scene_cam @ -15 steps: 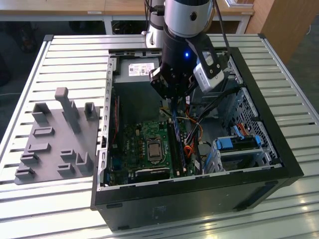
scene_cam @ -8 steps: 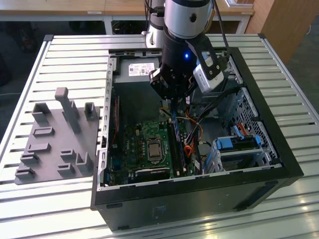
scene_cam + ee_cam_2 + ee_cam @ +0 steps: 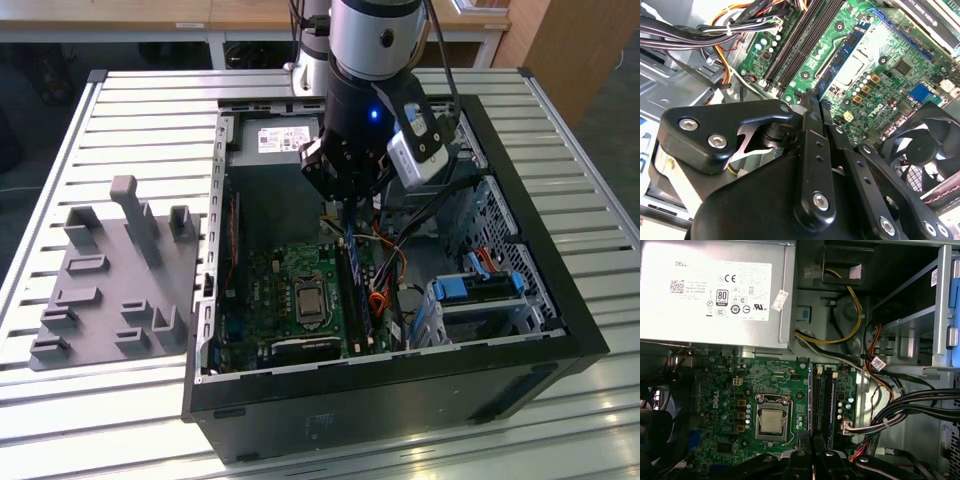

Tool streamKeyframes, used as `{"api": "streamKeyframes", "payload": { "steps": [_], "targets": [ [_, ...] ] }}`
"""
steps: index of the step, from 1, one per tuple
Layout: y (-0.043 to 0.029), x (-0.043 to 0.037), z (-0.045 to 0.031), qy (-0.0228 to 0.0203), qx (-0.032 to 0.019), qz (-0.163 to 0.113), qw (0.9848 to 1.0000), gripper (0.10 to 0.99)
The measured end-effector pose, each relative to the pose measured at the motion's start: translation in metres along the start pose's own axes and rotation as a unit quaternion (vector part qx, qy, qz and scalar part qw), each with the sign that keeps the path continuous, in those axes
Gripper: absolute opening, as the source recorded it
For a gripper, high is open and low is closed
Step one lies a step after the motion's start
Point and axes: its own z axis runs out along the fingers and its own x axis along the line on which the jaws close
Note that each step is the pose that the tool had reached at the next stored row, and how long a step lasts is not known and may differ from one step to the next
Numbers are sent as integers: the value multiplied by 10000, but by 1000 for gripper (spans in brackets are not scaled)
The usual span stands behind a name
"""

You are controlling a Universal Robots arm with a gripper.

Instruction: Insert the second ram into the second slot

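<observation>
Slatted table [image 3: 100,420] brushed metal; tray [image 3: 110,290] matt grey plastic; second ram [image 3: 842,57] glossy blue.

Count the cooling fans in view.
1. A black fan sits at the edge of the green motherboard in the second wrist view. Others may be hidden behind the hand or elsewhere inside the case.
</observation>
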Motion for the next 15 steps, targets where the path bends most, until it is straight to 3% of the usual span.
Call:
{"api": "streamKeyframes", "payload": {
  "steps": [15],
  "targets": [
    [-5,1,50,0,0,0,10000,137]
  ]
}}
